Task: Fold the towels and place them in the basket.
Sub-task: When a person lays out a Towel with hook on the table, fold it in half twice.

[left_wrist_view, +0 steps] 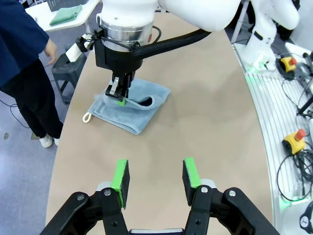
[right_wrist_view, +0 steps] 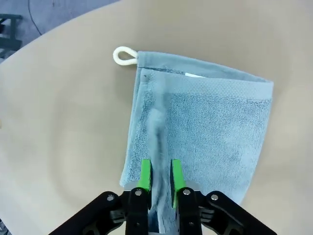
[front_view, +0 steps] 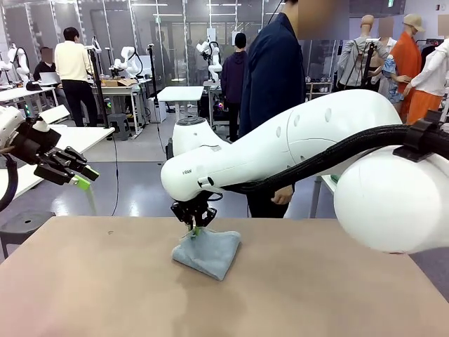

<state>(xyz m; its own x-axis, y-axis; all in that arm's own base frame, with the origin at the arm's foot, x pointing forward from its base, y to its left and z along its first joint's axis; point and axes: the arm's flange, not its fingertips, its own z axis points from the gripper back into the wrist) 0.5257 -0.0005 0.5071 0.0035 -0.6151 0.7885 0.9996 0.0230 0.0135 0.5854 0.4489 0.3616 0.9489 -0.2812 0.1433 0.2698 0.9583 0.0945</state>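
Note:
A pale grey-blue towel lies folded on the tan table near its far edge, with a cream loop at one corner. My right gripper points down onto it, shut on a pinched ridge of the towel, lifting that fold slightly. From the left wrist view the same towel lies beneath the right gripper. My left gripper hovers off the table's left side, open with nothing between its green pads. The basket is out of view.
A person in dark blue stands at the far edge of the table, one hand hanging near it. A green towel lies on a white table beyond. A stool stands by the person.

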